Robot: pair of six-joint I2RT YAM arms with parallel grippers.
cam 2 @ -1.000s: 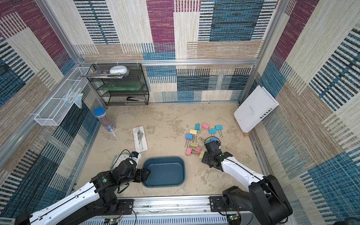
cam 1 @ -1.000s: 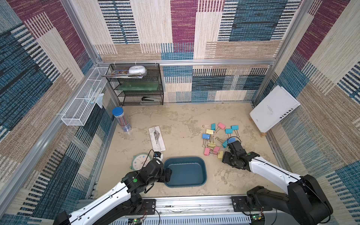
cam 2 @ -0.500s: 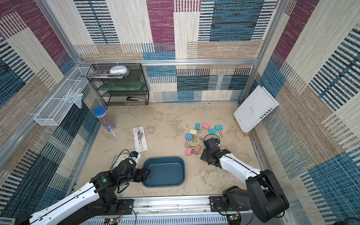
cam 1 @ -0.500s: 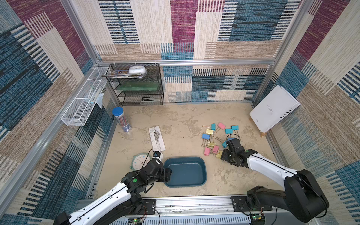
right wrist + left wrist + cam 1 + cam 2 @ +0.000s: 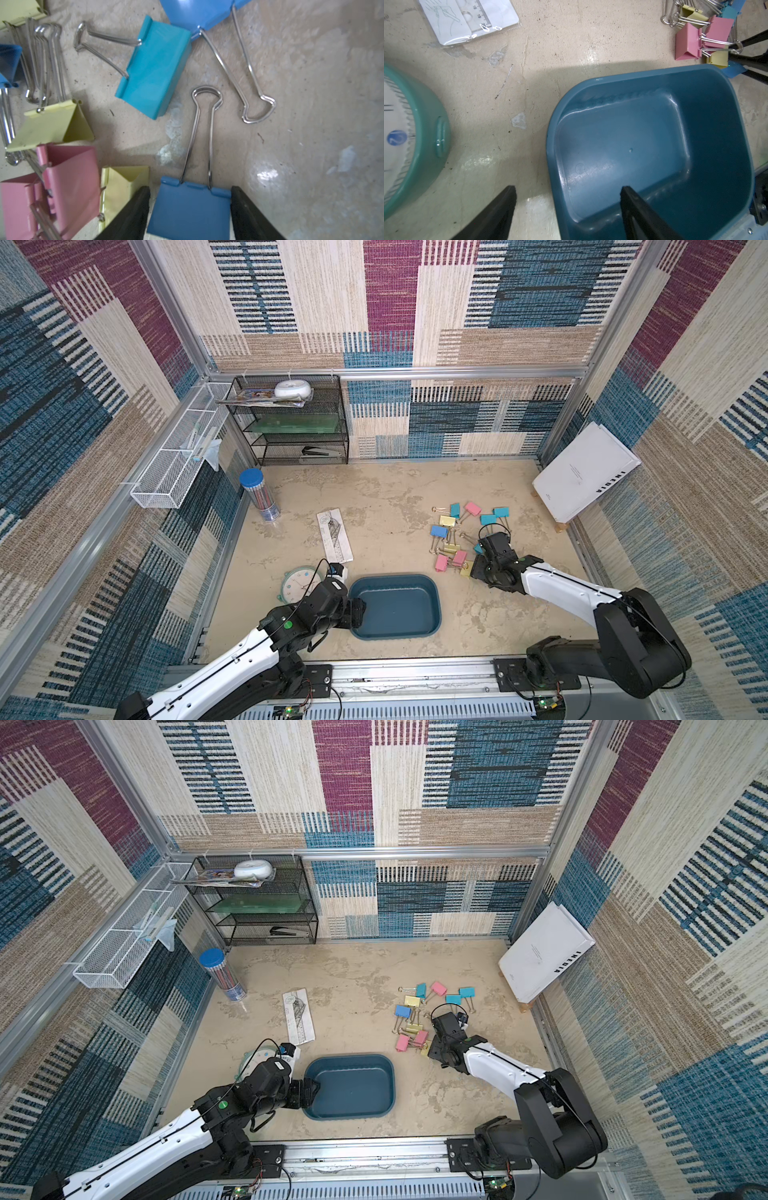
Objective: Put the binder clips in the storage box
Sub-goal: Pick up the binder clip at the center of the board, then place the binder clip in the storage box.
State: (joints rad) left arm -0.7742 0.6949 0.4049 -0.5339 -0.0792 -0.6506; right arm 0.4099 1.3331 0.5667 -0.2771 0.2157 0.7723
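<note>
The dark teal storage box (image 5: 399, 608) (image 5: 351, 1088) lies near the front edge, and nothing is in it. Several pastel binder clips (image 5: 457, 531) (image 5: 419, 1006) lie scattered to its right. My left gripper (image 5: 568, 188) (image 5: 358, 612) is open and straddles the box's left wall (image 5: 552, 166), one finger inside and one outside. My right gripper (image 5: 190, 188) (image 5: 480, 562) is at the near edge of the pile. Its jaws press both ends of a blue binder clip (image 5: 187, 209) that lies on the floor. That clip's wire handle (image 5: 202, 135) points away from the gripper. A teal clip (image 5: 153, 68) lies just beyond.
A green clock (image 5: 300, 585) and a packaged ruler (image 5: 334, 535) lie left of the box. A pencil tube (image 5: 259, 497), a black mesh rack (image 5: 299, 423) and a white wire basket (image 5: 178, 464) stand at the back left. A white book (image 5: 586, 472) leans against the right wall.
My right gripper has moved back and left onto the edge of the clip pile, and its jaws are as wide apart as before. The left arm has not moved.
</note>
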